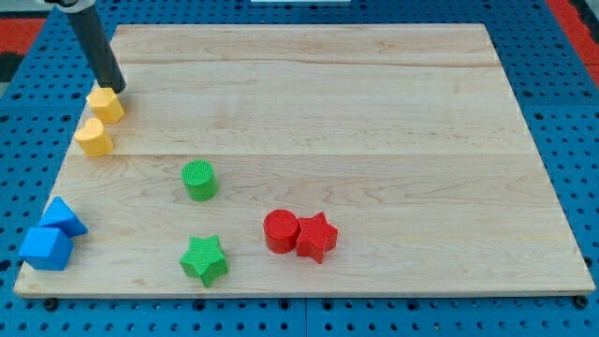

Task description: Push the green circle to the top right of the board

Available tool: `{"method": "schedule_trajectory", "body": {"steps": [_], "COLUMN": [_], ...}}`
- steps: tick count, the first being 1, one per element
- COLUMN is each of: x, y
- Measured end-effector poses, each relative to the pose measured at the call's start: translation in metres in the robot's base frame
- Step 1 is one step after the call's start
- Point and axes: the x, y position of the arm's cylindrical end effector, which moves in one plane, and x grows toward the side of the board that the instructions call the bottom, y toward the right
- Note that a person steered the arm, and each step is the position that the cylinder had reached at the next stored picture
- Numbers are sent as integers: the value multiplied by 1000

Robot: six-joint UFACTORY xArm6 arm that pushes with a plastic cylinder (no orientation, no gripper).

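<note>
Down at the view's bottom sits the green star (204,259), with 2 blue blocks (51,237) crowding the bottom-left edge. Just right, the red circle (280,230) touches the red star (316,237). Green circle (198,180) sits left of centre – the surface (374,112) toward the top right is wide open. My tip (118,89) touches the upper of 2 yellow blocks (100,122) – no fingers here, just a rod.

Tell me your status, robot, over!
My tip at the view's top left, touching the upper yellow block. Green circle untouched, lower left of centre. Path to top right clear.
</note>
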Motion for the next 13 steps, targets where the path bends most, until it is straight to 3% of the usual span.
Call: {"method": "schedule_trajectory", "body": {"steps": [2,4,8,9,11,12,13], "x": [10,10,169,183,135,135,158], "y": [0,78,76,87,151,192,197]}}
